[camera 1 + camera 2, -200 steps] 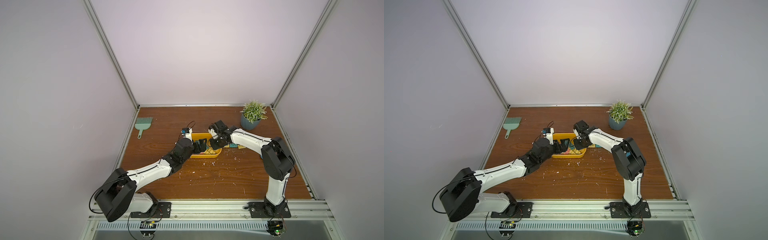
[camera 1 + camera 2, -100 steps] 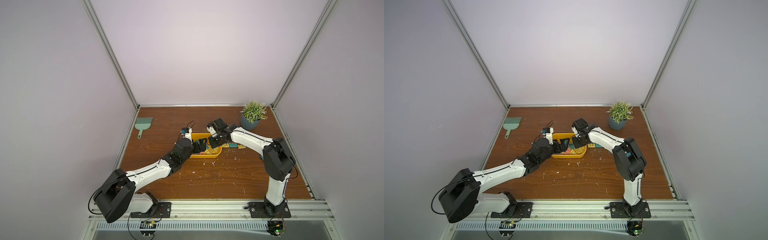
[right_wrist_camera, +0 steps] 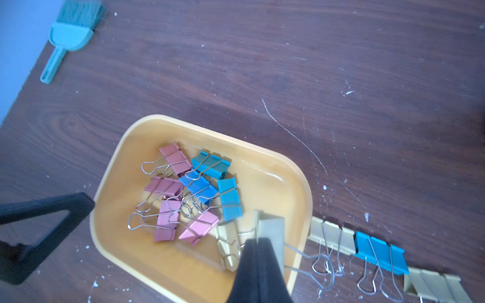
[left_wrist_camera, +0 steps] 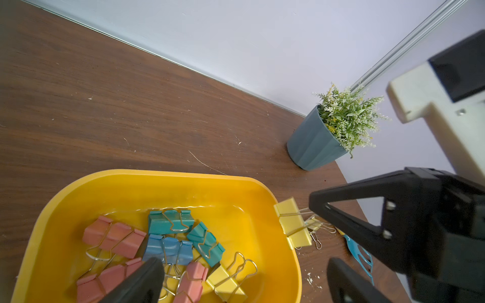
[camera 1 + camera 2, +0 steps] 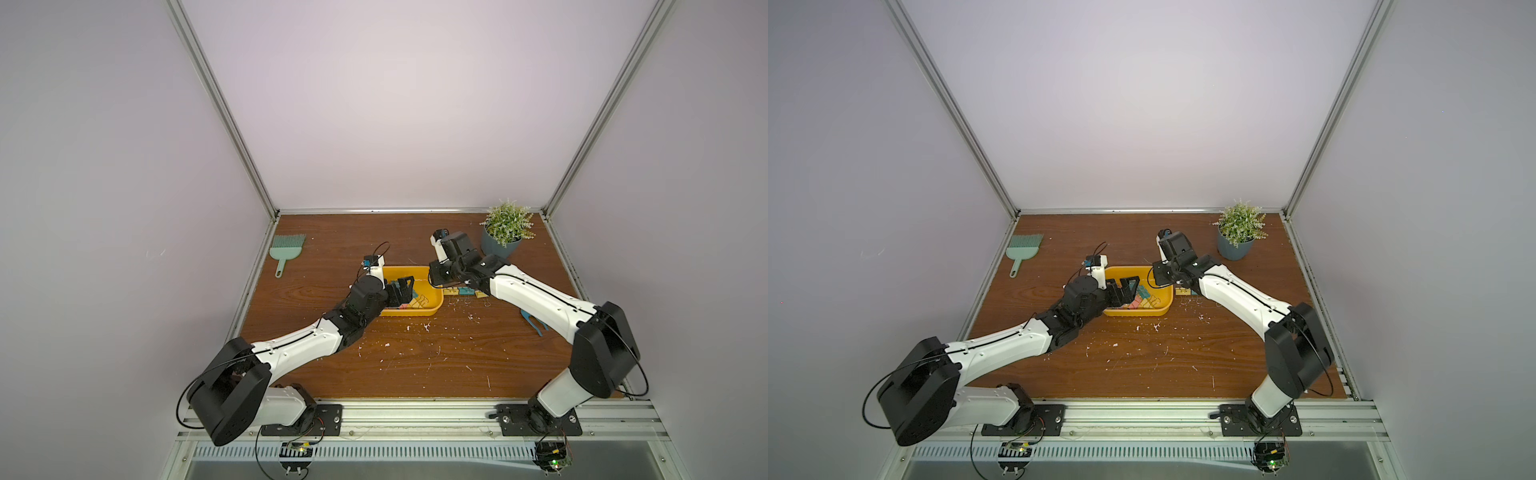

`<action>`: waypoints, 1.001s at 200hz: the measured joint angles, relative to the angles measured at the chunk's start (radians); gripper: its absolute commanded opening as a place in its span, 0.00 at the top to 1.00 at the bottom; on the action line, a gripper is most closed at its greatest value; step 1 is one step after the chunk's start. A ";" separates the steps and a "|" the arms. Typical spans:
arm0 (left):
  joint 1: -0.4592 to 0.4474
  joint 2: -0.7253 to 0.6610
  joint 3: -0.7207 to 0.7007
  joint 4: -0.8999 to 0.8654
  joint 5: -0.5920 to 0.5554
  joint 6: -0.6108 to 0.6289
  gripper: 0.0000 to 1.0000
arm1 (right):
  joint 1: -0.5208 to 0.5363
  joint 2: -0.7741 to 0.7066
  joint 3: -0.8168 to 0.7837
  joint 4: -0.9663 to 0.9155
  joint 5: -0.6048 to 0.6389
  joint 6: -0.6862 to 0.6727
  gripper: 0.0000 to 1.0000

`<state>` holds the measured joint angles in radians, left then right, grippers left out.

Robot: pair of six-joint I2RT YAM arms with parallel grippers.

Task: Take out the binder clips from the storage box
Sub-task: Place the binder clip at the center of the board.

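Nearest the rail, the table [image 5: 436, 386] carries scattered white specks [image 5: 426, 328]. From the near left, the left arm extends to the box [image 5: 415, 312], which sits mid-table, a little left of centre. The left gripper [image 5: 404, 291] hangs over the box's left half, jaws spread wide with nothing between them. Clips [image 4: 170, 249] lie heaped on the box floor toward its near side: pink, blue, teal and one yellow, wire handles tangled. From the near right, the right arm extends over a teal rake [image 5: 534, 322] that lies on the table, partly hidden. The right gripper [image 3: 257, 244] stands at the box's right rim, jaws pressed together on the wire handle of a yellow clip [image 3: 271, 229]. That clip is at the rim, and whether it touches the wall cannot be told. Just right of the box, loose clips [image 3: 378, 251] lie side by side in a row on the table: yellow, blue, yellow. At the far left, a teal brush [image 5: 286, 251] lies flat near the wall. In the far right corner, a pot [image 5: 500, 245] with a green plant stands upright.
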<state>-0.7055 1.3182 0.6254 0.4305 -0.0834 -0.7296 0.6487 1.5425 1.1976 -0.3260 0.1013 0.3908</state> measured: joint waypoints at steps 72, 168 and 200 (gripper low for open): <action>-0.031 0.032 0.069 -0.004 0.051 0.029 0.00 | -0.010 -0.485 -0.432 0.191 0.238 0.385 1.00; -0.128 0.121 0.115 -0.001 0.094 0.041 0.00 | -0.014 -0.474 -0.613 0.101 0.312 1.024 1.00; -0.128 0.102 0.112 -0.001 0.087 0.042 0.00 | -0.011 -0.373 -0.631 0.132 0.270 1.127 1.00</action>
<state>-0.8333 1.4200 0.7372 0.4297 0.0032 -0.6880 0.6373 1.1690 0.5663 -0.1944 0.3717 1.5181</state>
